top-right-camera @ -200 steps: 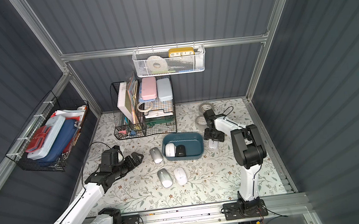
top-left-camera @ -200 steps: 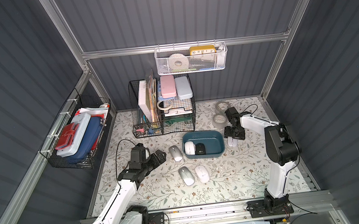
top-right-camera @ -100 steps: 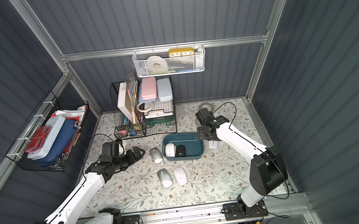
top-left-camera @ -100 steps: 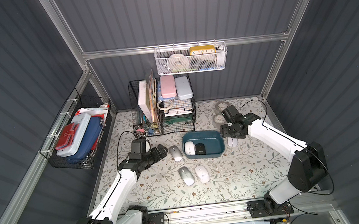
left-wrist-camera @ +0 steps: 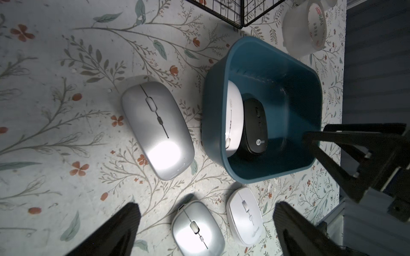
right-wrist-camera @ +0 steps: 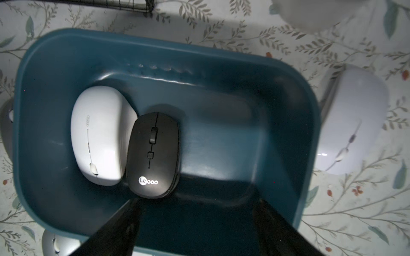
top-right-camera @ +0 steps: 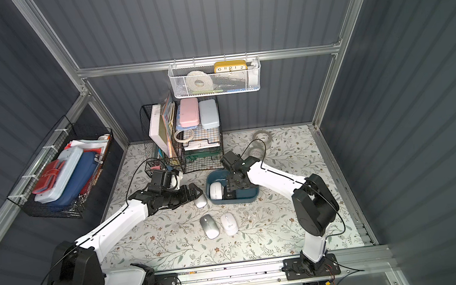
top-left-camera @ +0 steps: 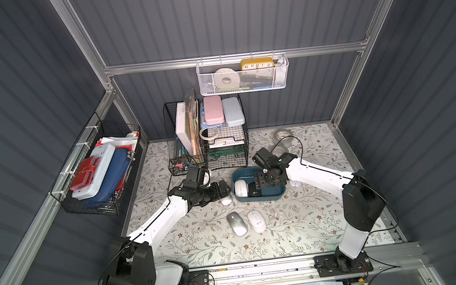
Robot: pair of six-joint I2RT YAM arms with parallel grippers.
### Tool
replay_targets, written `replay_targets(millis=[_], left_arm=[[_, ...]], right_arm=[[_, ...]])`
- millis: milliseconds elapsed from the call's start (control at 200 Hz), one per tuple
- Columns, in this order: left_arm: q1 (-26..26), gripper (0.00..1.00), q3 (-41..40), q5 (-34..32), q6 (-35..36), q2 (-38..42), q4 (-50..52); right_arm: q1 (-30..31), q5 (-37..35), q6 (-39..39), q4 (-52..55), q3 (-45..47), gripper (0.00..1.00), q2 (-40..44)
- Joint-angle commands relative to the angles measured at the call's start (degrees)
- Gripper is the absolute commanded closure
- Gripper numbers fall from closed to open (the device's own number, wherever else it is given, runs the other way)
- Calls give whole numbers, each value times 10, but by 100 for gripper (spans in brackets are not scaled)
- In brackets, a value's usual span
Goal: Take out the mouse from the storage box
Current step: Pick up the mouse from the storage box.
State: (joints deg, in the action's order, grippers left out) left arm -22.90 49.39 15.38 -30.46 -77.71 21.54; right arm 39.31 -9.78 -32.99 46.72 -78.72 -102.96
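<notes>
The dark teal storage box (top-left-camera: 271, 194) (right-wrist-camera: 22, 110) stands mid-table. Inside lie a white mouse (top-left-camera: 241, 189) (right-wrist-camera: 97, 135) and a black mouse (top-left-camera: 255, 193) (right-wrist-camera: 153, 155), side by side. My right gripper (top-left-camera: 262, 180) (right-wrist-camera: 197, 204) hangs over the box, open and empty, its fingers just short of the black mouse's rear. My left gripper (top-left-camera: 222, 190) (left-wrist-camera: 206, 206) is open wide, low over the table left of the box, by a silver mouse (top-left-camera: 225, 200) (left-wrist-camera: 157, 130). Both top views show this.
A silver mouse (top-left-camera: 236, 223) and a white mouse (top-left-camera: 256, 221) lie in front of the box. Another white mouse (right-wrist-camera: 352, 122) sits against its right side. Tape rolls (top-left-camera: 283, 135) lie behind. A black wire basket (top-left-camera: 206, 139) stands at the back, and a white mesh basket (top-left-camera: 243, 74) hangs above.
My right arm swung from the box's right side to over the box, its jaws widening. My left arm reached right, closer to the silver mouse and box.
</notes>
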Motion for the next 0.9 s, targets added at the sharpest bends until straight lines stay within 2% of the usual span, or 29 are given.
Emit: replay_targets(millis=[0, 335, 705, 896], left_arm=[[0, 1, 20, 13, 3, -31, -8], [-18, 3, 56, 23, -4, -101, -15], [-34, 3, 73, 24, -17, -149, -27], [-55, 4, 74, 27, -31, -165, -40]], right_arm=[[7, 43, 3, -40, -14, 15, -17], [7, 81, 14, -63, -22, 13, -74], [9, 57, 26, -41, -38, 13, -125], [4, 23, 4, -34, -37, 14, -130]])
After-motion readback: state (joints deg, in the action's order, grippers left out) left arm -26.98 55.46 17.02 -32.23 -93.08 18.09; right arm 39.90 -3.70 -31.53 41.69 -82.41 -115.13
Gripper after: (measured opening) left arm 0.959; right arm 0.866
